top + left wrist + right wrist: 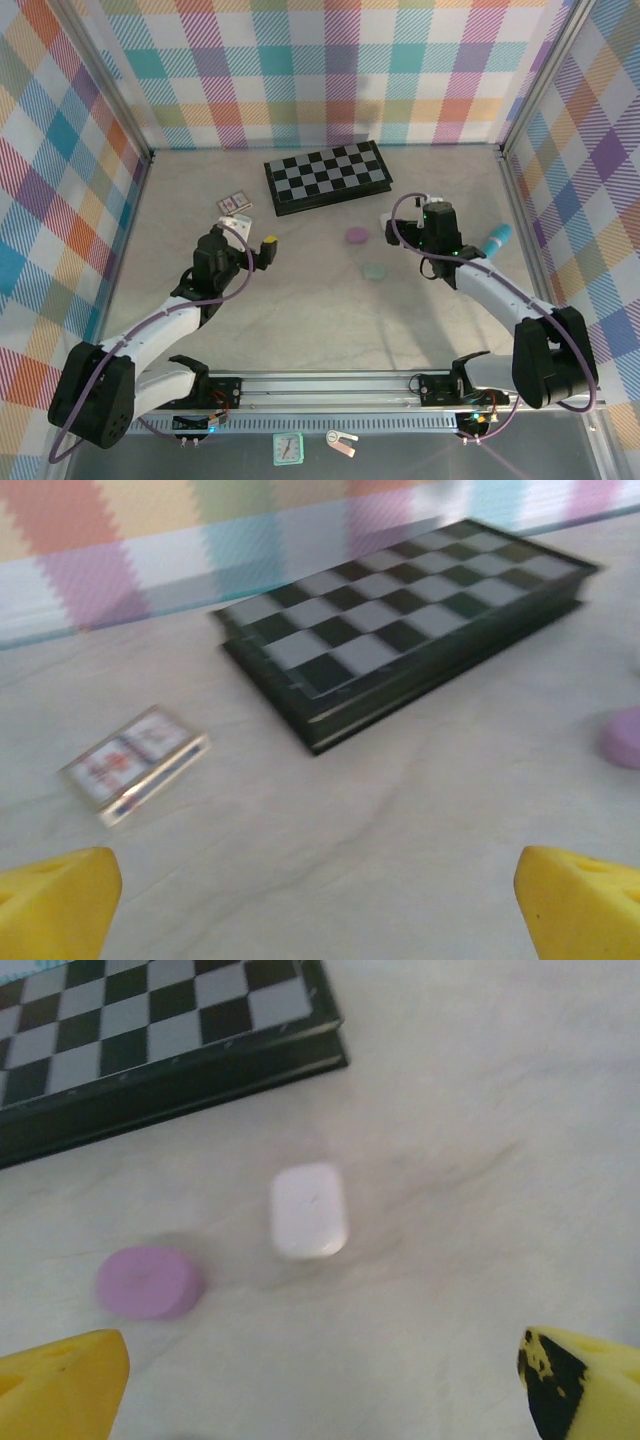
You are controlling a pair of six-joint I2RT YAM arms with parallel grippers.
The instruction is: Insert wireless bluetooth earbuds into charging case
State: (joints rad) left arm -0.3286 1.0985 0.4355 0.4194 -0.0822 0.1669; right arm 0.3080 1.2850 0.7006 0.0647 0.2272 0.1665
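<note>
Case (309, 1210), white, near lilac case (150, 1282)

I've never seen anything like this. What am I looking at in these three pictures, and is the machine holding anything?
This is a robot with two arms, a left arm and a right arm, bolted at the near edge of a table. One picture looks down from above and behind them. The other two come from a small camera on each wrist, so the yellow fingers at the bottom corners are that arm's own. On the table lie a folded chessboard, a small card box, a lilac case, a white case, a mint green case and a light blue object. The left gripper and right gripper are both open and hold nothing.
</note>
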